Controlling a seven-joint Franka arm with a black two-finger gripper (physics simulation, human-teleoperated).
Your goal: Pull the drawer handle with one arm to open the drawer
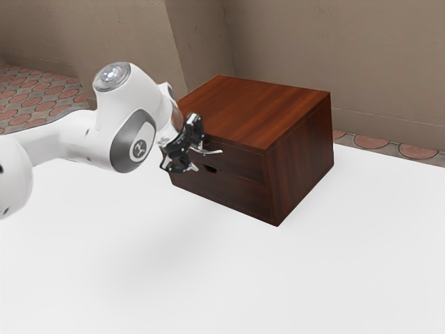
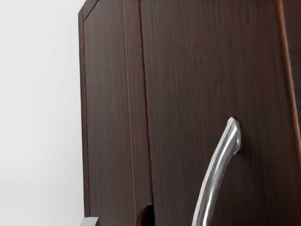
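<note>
A dark wooden cabinet (image 1: 257,111) stands on the white table (image 1: 208,271). Its upper drawer front (image 1: 236,158) lies flush with the cabinet's face. A curved silver handle (image 1: 211,151) sticks out from that front. My black gripper (image 1: 188,147) is right at the handle's end nearer the exterior view's left, with its fingers spread, one above and one below the bar. I see no finger pressing on the handle. In the wrist view the handle (image 2: 217,174) curves close under my hand against the drawer front (image 2: 197,84).
The cabinet's lower panel (image 2: 108,117) lies beside the drawer front, with a notch (image 2: 146,215) at the seam. White table surface stretches all around the cabinet. Beige walls (image 1: 361,49) and a tiled floor (image 1: 35,97) lie behind.
</note>
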